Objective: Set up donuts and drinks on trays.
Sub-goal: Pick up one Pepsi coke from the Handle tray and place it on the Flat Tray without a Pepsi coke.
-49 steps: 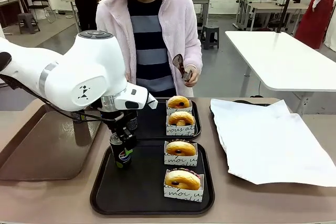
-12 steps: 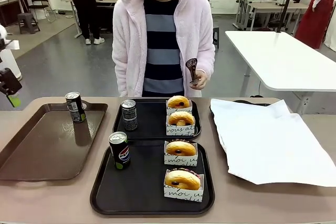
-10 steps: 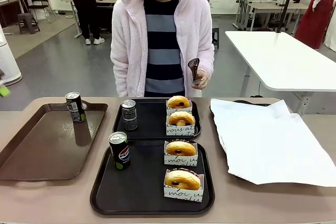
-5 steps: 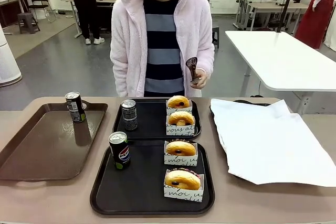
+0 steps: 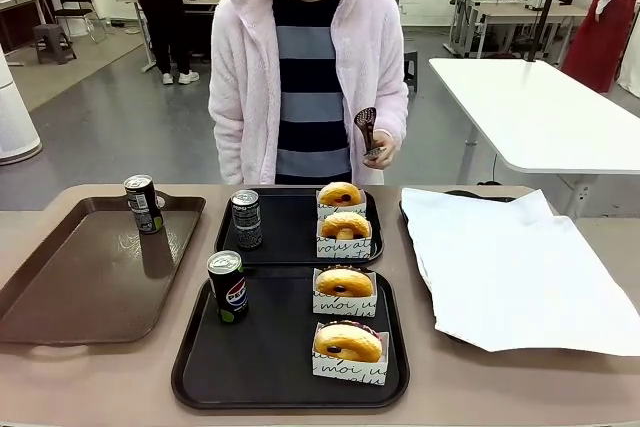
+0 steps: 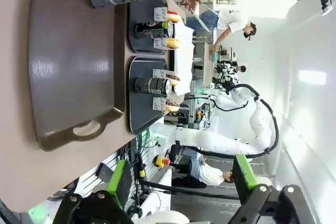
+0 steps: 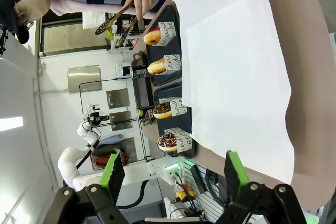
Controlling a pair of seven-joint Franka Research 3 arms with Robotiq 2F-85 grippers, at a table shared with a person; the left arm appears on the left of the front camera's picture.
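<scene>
With my left gripper and right gripper both spread wide and holding nothing above the bench, each black tray carries two donuts and one can; a third can stands on the brown tray.

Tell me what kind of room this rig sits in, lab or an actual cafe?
Most likely a robotics lab staged as a cafe counter. Behind the person stand plain white work tables on a grey floor, and another white robot arm shows farther off. The black trays with donuts look like props.
</scene>
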